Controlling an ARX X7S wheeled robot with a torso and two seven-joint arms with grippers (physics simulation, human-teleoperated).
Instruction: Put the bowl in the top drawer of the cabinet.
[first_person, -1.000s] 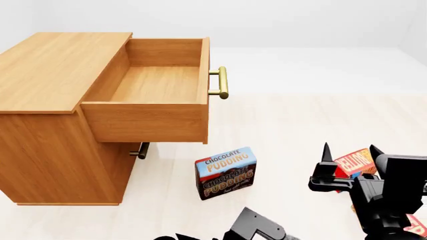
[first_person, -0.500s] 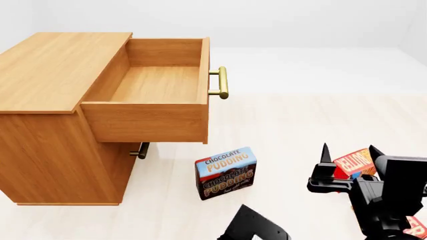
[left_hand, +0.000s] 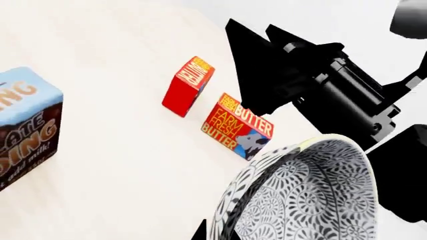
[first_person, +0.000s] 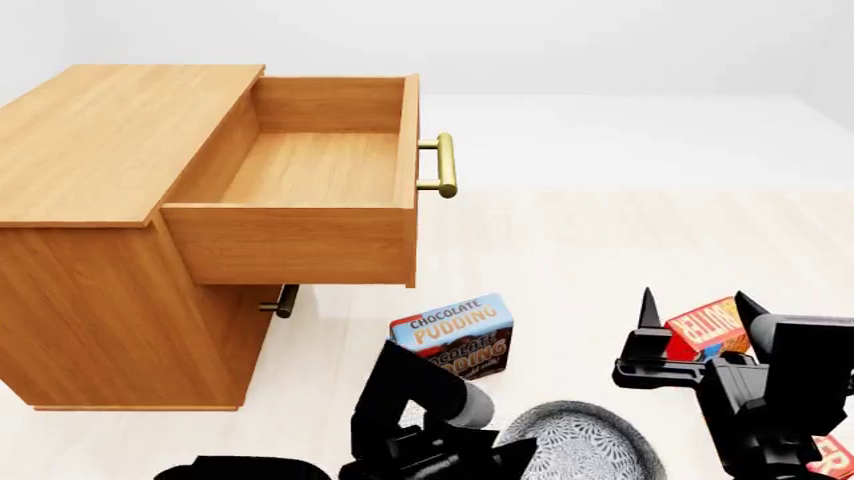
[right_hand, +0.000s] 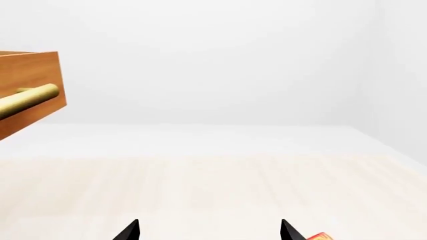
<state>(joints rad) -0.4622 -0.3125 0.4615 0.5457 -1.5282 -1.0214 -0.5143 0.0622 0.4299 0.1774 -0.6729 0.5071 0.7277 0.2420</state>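
I've got the top drawer (first_person: 314, 170) pulled wide out of the cabinet (first_person: 107, 140), its brass handle (first_person: 445, 165) sticking out to the right, and the box is bare inside, so the opening part looks done. The bowl (first_person: 581, 440) is not in there yet. It sits low at the near edge of the head view, right beside my left gripper (first_person: 514, 455), well short of the drawer and below its level. In the left wrist view the bowl (left_hand: 313, 195) fills the near corner, rim tilted, patterned inside showing. It looks carried by the left gripper, but I can't see the fingertips on the rim, so I can't tell whether they're pinched or spread.

My right gripper (first_person: 691, 303) hangs near right with its two pointed fingers spread and nothing between them; the right wrist view shows the same pair of tips apart over bare floor (right_hand: 213, 185).

What's left, as I read it: lift the bowl up and to the far left, over the drawer's front wall, and set it down inside.

Writing I can read: the blue and brown box (first_person: 454, 340) says CHOCOLATE PUDDING. The flat red pack (left_hand: 237, 126) reads FARM FRESH BUTTER. The small red box (left_hand: 188, 86) has yellow lettering I can't make out.
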